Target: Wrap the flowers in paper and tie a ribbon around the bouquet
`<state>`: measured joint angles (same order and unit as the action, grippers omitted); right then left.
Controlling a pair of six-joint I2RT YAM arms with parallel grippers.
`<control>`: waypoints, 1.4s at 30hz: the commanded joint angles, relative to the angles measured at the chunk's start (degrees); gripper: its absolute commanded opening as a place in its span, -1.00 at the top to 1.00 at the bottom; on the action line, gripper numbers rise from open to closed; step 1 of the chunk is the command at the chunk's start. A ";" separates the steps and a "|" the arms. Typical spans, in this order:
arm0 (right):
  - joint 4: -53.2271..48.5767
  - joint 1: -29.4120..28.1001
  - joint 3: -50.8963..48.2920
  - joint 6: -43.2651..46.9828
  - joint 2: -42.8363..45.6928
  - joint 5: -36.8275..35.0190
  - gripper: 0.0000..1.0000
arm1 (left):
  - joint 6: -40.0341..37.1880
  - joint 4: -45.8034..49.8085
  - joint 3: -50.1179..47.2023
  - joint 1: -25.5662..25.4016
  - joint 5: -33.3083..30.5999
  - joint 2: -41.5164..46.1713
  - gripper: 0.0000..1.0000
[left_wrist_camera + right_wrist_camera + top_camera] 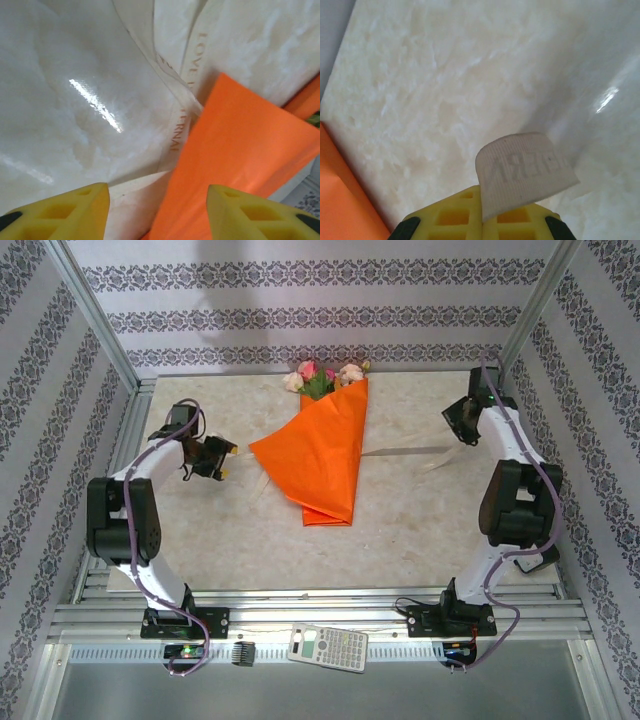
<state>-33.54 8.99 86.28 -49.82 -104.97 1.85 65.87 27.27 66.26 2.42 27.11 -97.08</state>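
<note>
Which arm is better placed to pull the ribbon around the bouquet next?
Right. The right gripper is shut on the ribbon end, while the left gripper stands open and empty beside the bouquet.

One bouquet (322, 445): one sheet of orange paper (330, 490) around roughly four rose heads (325, 374), pink, magenta and cream. One ribbon (405, 451), pale beige. Two robot arms, each with one gripper: left gripper (157, 215), right gripper (484, 222). One calculator (328, 647).
</note>
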 commanded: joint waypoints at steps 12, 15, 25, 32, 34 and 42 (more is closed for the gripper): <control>-3.17 0.65 3.72 3.11 7.74 -5.81 1.00 | -13.39 10.87 20.28 2.99 -9.16 -11.18 -0.13; -2.98 -0.91 0.71 3.28 9.24 -5.12 1.00 | -16.76 9.72 27.30 2.70 -9.61 -17.15 -0.11; -0.74 -4.05 -9.05 2.06 13.38 -4.30 1.00 | -8.44 14.51 39.26 -1.37 -11.17 -28.63 -0.05; -0.04 -5.95 -10.30 1.27 13.22 -3.87 1.00 | -8.75 20.08 42.82 -1.54 -16.91 -31.77 -0.02; -0.12 -6.47 -9.92 1.39 12.88 -3.80 1.00 | -8.73 19.70 43.40 -1.49 -16.93 -32.57 -0.03; -0.24 -7.32 -9.57 1.30 12.34 -4.02 1.00 | -9.26 24.27 50.69 -1.64 -17.49 -38.90 0.03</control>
<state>-34.02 1.98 76.36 -48.01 -93.45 -1.98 56.40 46.41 114.78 0.51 11.46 -134.19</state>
